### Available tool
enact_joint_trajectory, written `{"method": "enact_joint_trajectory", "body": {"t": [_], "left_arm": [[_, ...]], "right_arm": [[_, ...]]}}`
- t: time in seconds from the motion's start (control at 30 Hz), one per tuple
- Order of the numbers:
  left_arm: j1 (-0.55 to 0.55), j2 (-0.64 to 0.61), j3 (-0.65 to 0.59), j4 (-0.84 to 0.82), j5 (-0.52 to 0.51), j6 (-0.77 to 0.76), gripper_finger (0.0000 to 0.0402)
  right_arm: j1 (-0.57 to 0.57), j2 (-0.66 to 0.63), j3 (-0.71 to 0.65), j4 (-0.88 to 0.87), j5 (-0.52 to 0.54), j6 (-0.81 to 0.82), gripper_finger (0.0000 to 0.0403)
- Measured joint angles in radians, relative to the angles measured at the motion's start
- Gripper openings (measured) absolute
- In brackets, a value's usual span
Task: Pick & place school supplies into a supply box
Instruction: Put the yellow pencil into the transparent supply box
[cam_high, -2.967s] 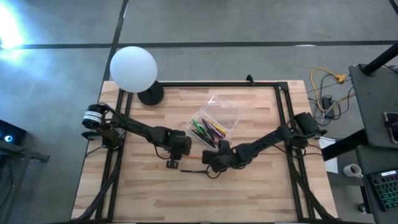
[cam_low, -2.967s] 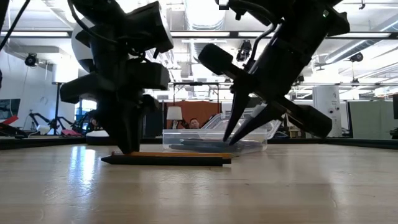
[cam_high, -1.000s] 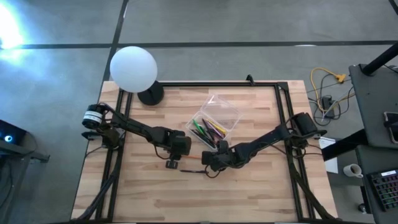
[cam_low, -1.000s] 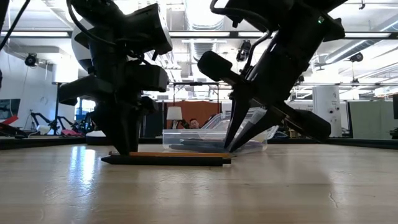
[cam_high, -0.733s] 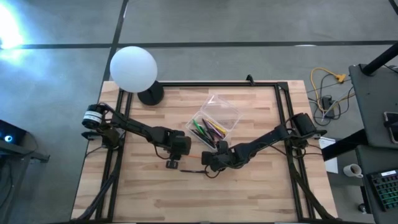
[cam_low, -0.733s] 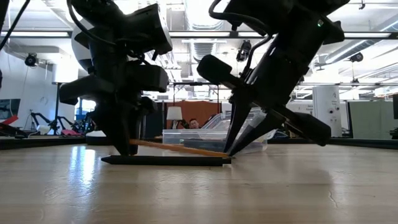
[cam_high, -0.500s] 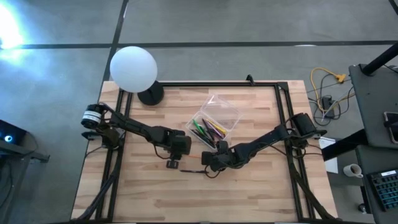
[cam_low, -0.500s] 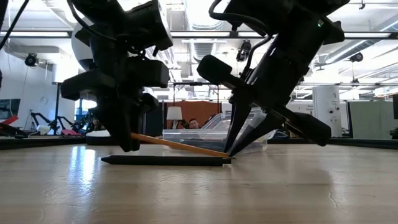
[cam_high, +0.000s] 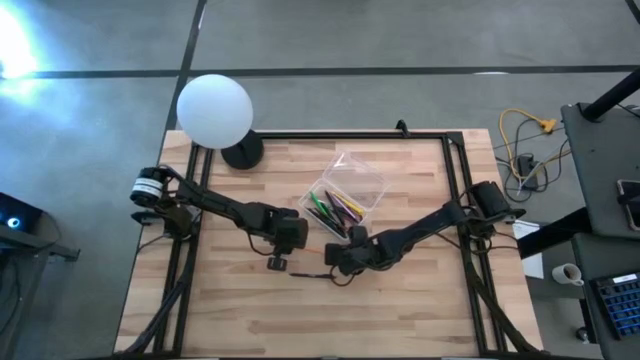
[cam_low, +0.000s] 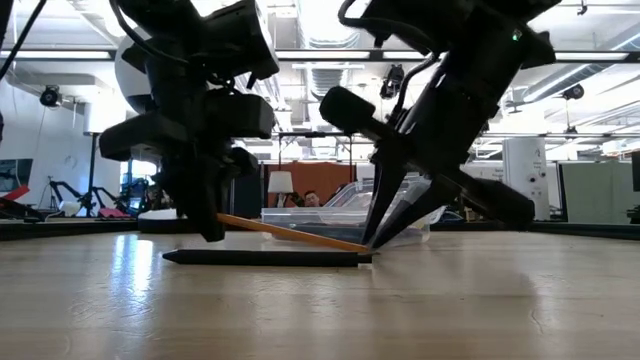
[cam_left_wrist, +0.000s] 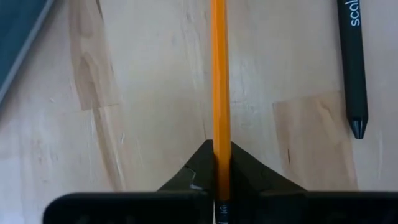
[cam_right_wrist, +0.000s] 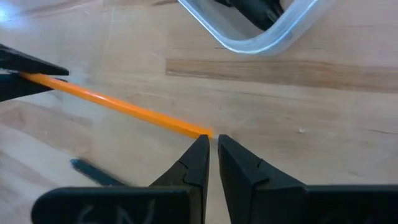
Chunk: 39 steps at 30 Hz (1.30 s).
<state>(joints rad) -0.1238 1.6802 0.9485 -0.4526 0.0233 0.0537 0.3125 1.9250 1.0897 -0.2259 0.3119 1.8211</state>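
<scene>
1. The left gripper (cam_left_wrist: 221, 163) has its fingers clamped on the orange pencil (cam_low: 290, 236), raising that end; the far end rests on the bench (cam_high: 400, 310).
2. The right gripper (cam_right_wrist: 212, 147), fingers together, touches the pencil's lowered tip.
3. A dark pen (cam_low: 265, 258) lies flat below.
4. The supply box (cam_high: 347, 196) holds green, yellow and dark pens, partly hidden by the arms.

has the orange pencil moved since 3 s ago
Yes. The orange pencil then lay flat along the dark pen; now the end held by the left end effector is raised above that pen, the other end still low.
</scene>
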Motion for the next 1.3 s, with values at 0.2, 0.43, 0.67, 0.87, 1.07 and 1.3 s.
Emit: {"method": "enact_joint_trajectory", "body": {"t": [0.2, 0.43, 0.67, 0.87, 1.07, 1.3], "left_arm": [[0.0, -0.02, 0.001, -0.011, -0.007, 0.0, 0.0006], [0.0, -0.076, 0.111, -0.124, -0.086, 0.126, 0.0005], [0.101, -0.055, 0.301, -0.159, -0.159, 0.345, 0.0006], [0.278, 0.048, 0.405, -0.243, -0.164, 0.492, 0.0007], [0.315, 0.134, 0.446, -0.316, -0.155, 0.662, 0.0008], [0.301, 0.193, 0.446, -0.286, -0.154, 0.694, 0.0012]], "right_arm": [[0.036, -0.151, -0.001, -0.096, 0.104, -0.051, 0.0029], [0.13, -0.413, 0.0, -0.471, 0.419, 0.034, 0.0029], [0.162, -0.507, -0.001, -0.684, 0.477, 0.109, 0.0029], [0.168, -0.457, -0.003, -0.659, 0.465, 0.146, 0.0029], [0.187, -0.417, -0.003, -0.65, 0.394, 0.166, 0.0029], [0.194, -0.411, -0.004, -0.658, 0.386, 0.15, 0.0029]]}}
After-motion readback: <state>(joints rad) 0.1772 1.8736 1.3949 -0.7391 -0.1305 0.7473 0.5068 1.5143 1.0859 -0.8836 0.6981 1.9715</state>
